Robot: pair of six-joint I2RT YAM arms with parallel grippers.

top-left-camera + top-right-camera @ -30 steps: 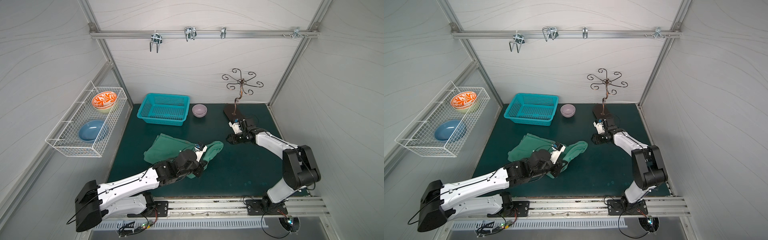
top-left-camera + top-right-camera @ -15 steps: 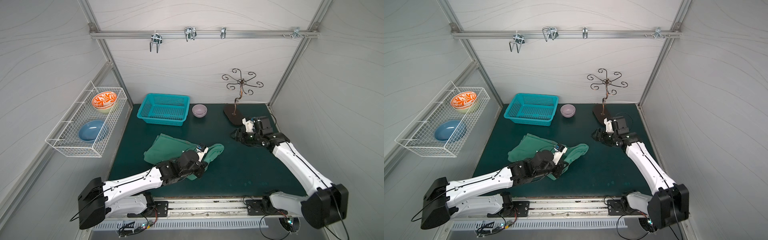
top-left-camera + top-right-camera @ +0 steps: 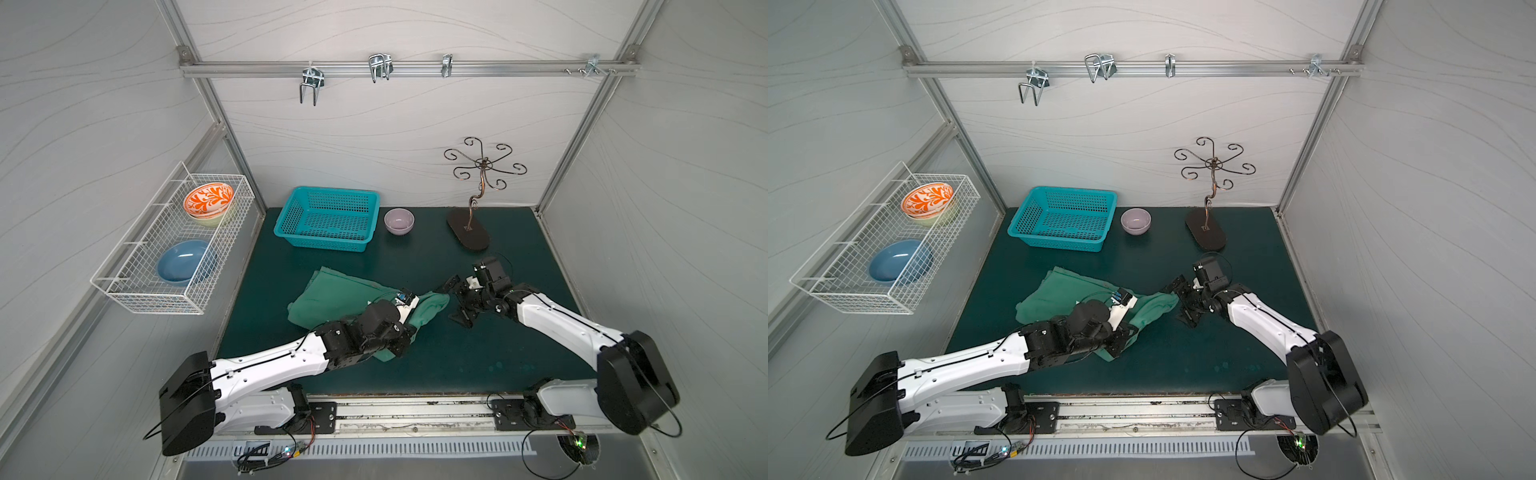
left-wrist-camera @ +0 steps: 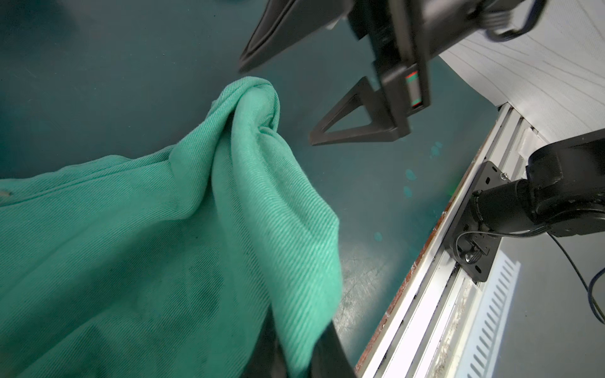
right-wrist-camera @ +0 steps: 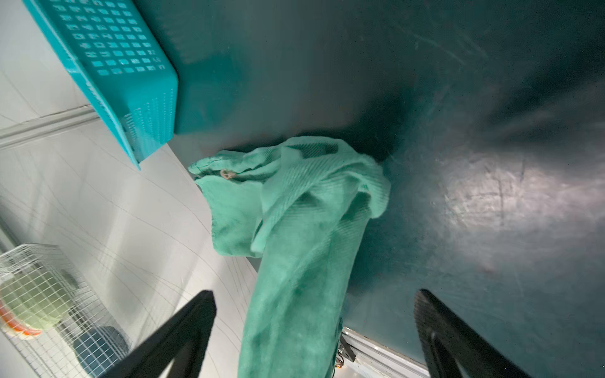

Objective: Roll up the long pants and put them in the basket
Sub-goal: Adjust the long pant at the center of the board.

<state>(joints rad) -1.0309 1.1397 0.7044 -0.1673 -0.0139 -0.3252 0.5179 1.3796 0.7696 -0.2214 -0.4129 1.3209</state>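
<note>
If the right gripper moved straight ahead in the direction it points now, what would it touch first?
Most likely the bunched end of the long pants: the right gripper faces it, jaws open, with the cloth lined up between them. How near it is, I cannot tell.

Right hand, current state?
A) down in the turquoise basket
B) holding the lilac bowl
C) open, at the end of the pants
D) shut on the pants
C: the right hand has its fingers spread wide at the end of the long pants and is closed on nothing. The lilac bowl and the turquoise basket stand apart from it at the back of the mat.
</note>
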